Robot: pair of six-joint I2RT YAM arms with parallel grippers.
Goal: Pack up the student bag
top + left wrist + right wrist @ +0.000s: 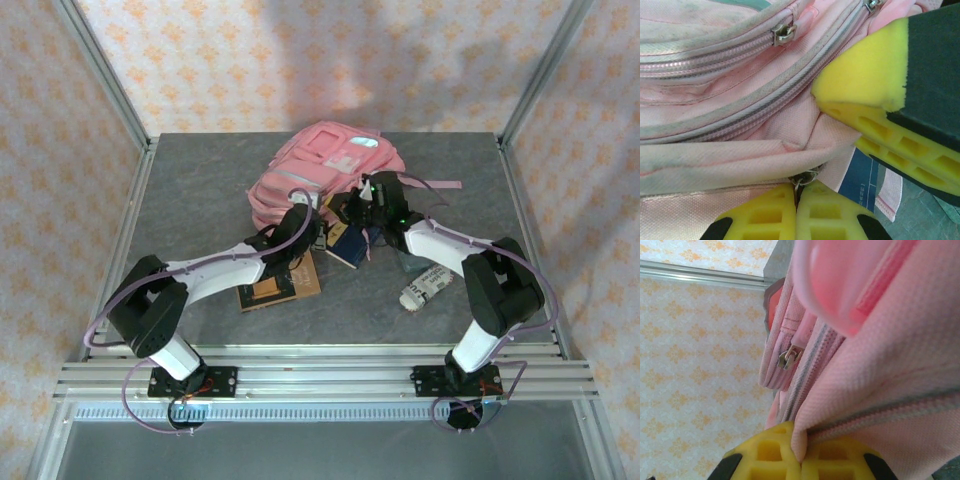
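**Top external.** The student bag [318, 165] lies at the middle of the grey table [200, 200], towards the far side, with its light patch facing up. Both arms reach in to its near edge. The left and right grippers are close together at the middle of that edge. The jaw state cannot be read from this height. A brown book [280, 285] lies flat under the left forearm. A dark blue book [348, 243] sits just beside the bag between the two wrists. A white printed roll [425, 287] lies on the right, well apart from the bag.

**Left wrist.** Pink fabric with two grey-edged zip lines runs across the view. An upper zip pull [782, 34] hangs free. The left pincer's yellow fingertips [770, 215] are pressed together at the bottom edge, pinching a lower zip pull [803, 178] at the bag's seam. One yellow finger [865, 85] of the right gripper, backed by dark foam, presses against the bag at upper right. A corner of the blue book shows beneath the fabric.

**Right wrist.** The bag is seen edge-on, with patterned wallpaper [690, 365] behind it. The right pincer's fingertips [770, 452] are closed on a fold of pink fabric next to a zip seam. Another pull tab [788, 357] dangles above them, untouched.
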